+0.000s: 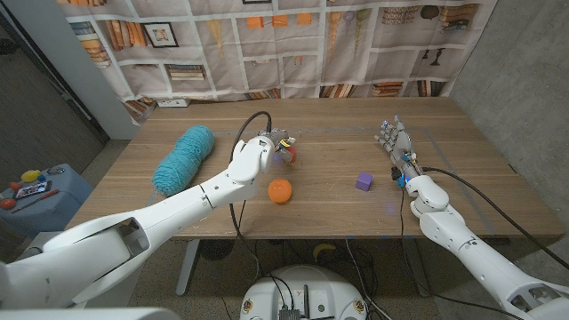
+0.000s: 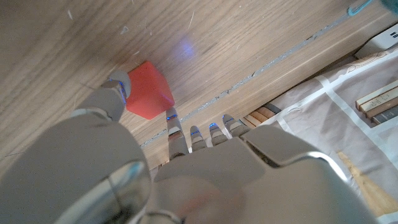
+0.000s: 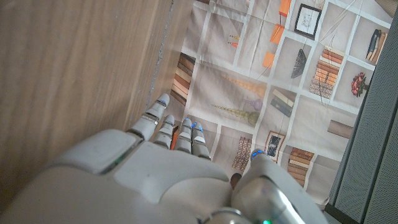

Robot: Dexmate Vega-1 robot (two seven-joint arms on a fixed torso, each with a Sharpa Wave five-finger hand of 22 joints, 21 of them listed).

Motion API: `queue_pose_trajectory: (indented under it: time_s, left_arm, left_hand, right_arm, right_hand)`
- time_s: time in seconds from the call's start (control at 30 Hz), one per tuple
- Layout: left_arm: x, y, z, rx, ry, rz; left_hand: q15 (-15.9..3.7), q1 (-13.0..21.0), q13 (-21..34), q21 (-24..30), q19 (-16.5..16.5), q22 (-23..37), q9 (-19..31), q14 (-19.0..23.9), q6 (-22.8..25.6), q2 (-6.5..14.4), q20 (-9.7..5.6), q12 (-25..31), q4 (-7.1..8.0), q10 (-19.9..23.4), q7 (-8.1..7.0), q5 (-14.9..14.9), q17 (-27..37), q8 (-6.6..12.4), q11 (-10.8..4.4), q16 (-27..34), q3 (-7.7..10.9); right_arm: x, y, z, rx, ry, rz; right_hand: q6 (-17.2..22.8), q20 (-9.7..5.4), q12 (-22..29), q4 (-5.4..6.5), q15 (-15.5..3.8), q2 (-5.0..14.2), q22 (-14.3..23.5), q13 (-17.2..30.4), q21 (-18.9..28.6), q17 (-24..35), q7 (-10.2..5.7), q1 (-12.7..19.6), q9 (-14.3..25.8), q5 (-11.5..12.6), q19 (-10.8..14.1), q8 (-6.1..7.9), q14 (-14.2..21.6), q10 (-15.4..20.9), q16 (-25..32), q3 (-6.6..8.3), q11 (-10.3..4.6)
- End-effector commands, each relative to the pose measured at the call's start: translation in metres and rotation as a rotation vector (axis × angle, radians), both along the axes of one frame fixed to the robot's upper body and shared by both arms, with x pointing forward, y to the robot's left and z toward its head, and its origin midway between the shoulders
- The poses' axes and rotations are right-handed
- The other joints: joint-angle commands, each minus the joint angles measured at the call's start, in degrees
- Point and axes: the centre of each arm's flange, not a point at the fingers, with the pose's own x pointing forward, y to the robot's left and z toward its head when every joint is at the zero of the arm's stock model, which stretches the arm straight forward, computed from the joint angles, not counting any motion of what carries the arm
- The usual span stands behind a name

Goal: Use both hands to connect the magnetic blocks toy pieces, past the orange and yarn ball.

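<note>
The left hand [image 2: 186, 168] has 1 fingertip [image 2: 118, 84] touching the small red plastic magnetic block [image 2: 148, 90], with the others reaching past it toward the table's far edge; whether it has a true grip on the cube I cannot tell. In the head view this left hand [image 1: 277, 144] sits just beyond the round orange fruit [image 1: 280, 190], the red block partly visible at its right side. The right hand [image 1: 396, 142] stands with fingers straight and apart, holding nothing, just beside the small purple magnetic cube [image 1: 364, 181] and a little beyond it.

Risk, as I judge it: the red block could skid away if the thumb pushes without an opposing finger, and dragging it back could knock the orange. The purple cube may jump or flip once the magnets come near.

Count: 2 blocks, 1 orange, 1 teal yarn ball [image 1: 184, 158], all on 1 wooden table [image 1: 462, 191].
</note>
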Motion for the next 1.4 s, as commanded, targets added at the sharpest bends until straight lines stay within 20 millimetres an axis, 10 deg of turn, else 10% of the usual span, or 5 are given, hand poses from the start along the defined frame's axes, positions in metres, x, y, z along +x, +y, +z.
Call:
queue_pose_trajectory:
  time_s: [0.03, 1.4]
  left_arm:
    - [0.0048, -0.0022, -0.0028, -0.004, -0.034, 0.008]
    - [0.0099, -0.0054, -0.0010, -0.018, -0.112, -0.024]
  left_hand:
    - [-0.10, 1.2, 0.2, 0.6, 0.7, 0.1, 0.3, 1.2, 2.0, 0.0, 0.05, 0.7, 0.15, 1.3, 0.11, 0.2, 0.2, 0.68, -0.15, 0.4, -0.32]
    - [-2.51, 7.8, 0.2, 0.9, 9.0, 0.1, 0.8, 9.9, 24.3, 0.4, -1.04, 0.8, 0.35, 10.4, 0.12, 0.2, 0.2, 5.34, -2.01, 0.2, -3.49]
  right_arm:
    - [0.0005, 0.0000, -0.0005, 0.003, 0.000, 0.003]
    - [0.0006, 0.0010, -0.0022, 0.017, 0.008, -0.008]
  right_hand:
    - [0.3, 0.13, 0.4, -0.24, 0.15, 0.54, 0.2, -0.1, 0.4, 0.1, -0.22, -0.1, 0.1, 0.0, 0.5, 0.36, 0.5, 0.6, 0.4, 0.48, 0.11]
    - [0.7, 0.54, 0.4, -0.23, 0.10, 0.83, 0.2, -0.1, 0.4, -0.6, -0.18, -0.5, 0.2, 0.0, 1.0, 0.44, 0.5, 0.7, 0.5, 0.83, 0.00]
